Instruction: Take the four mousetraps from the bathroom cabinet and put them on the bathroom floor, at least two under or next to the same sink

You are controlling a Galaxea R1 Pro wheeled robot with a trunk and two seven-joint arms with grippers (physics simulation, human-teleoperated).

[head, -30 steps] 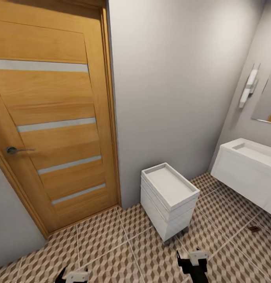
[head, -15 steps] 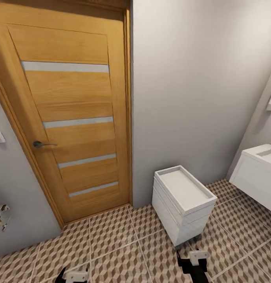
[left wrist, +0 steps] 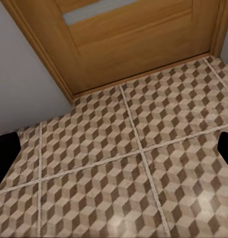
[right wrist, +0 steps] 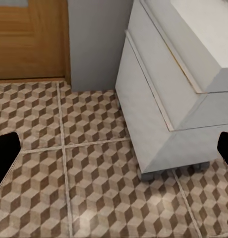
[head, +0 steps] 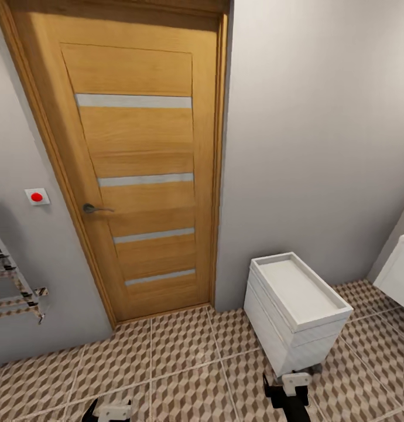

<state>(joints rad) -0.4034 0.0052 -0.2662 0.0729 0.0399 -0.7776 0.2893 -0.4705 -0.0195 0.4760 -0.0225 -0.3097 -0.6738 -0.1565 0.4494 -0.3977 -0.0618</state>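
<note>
The mousetraps and the cabinet are out of view. Cube-patterned bathroom floor spreads in front of me. A white corner of the bathroom sink vanity pokes in at the right edge of the head view. My left gripper hangs low over the tiles; in its wrist view the left gripper has dark fingertips far apart, open and holding nothing. My right gripper hovers just in front of a small white drawer unit; the right gripper is open and empty, with bare floor between its fingers.
A closed wooden door with a lever handle faces me. The white wheeled drawer unit stands by the grey wall to its right. A chrome towel rail and a red-button switch are on the left wall.
The camera has swung left: door and drawer unit shifted right in the picture, most of the sink slid off the right edge, and the towel rail came in. Both grippers look unchanged.
</note>
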